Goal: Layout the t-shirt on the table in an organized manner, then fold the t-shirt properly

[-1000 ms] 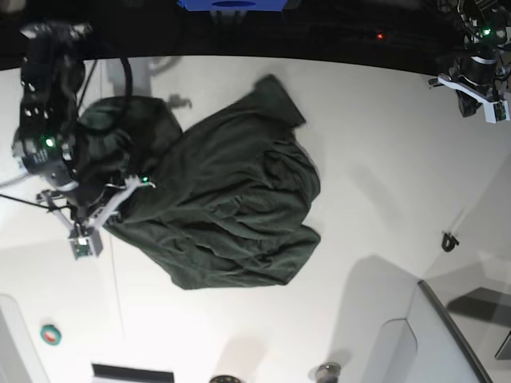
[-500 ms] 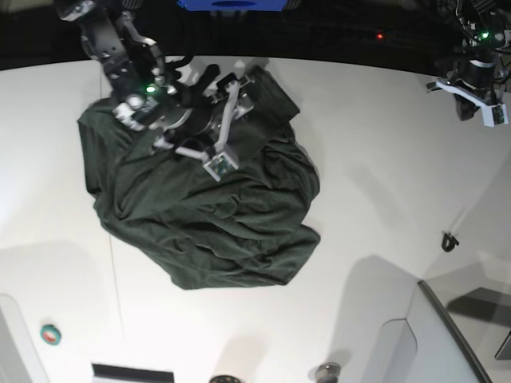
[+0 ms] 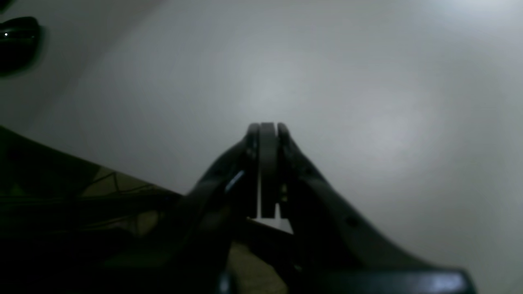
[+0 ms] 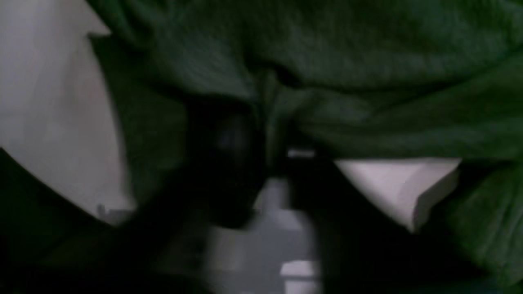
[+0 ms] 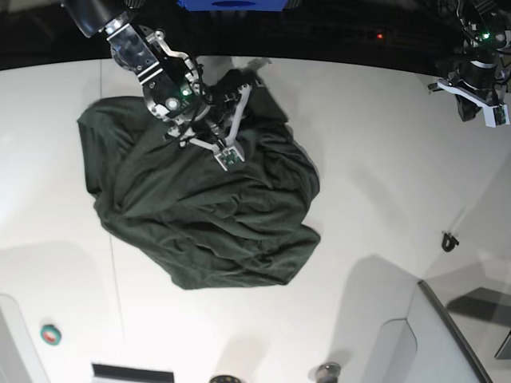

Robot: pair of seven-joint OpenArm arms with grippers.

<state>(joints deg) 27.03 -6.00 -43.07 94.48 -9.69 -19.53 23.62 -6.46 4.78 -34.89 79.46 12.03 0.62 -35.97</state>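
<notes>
Dark green folds of the t-shirt (image 4: 367,81) fill the blurred view, a fold seemingly pinched between the closing right gripper (image 4: 273,134), white table (image 4: 49,114) seen alongside

this is looking like a robotics lab or test cell rather than a home: two black robot arms with glowing green status lights and bundled cables are working over a broad, bare white table (image 5: 383,159), the right gripper (image 5: 231,120) near the middle and the left gripper (image 5: 479,100) at the far right. behind the far edge everything is sitting in darkness, with a small red indicator light (image 5: 380,35) glowing and a blue fixture (image 5: 231,4) showing at the top, while a roll of green tape (image 5: 51,334) is lying at the near left.
</notes>
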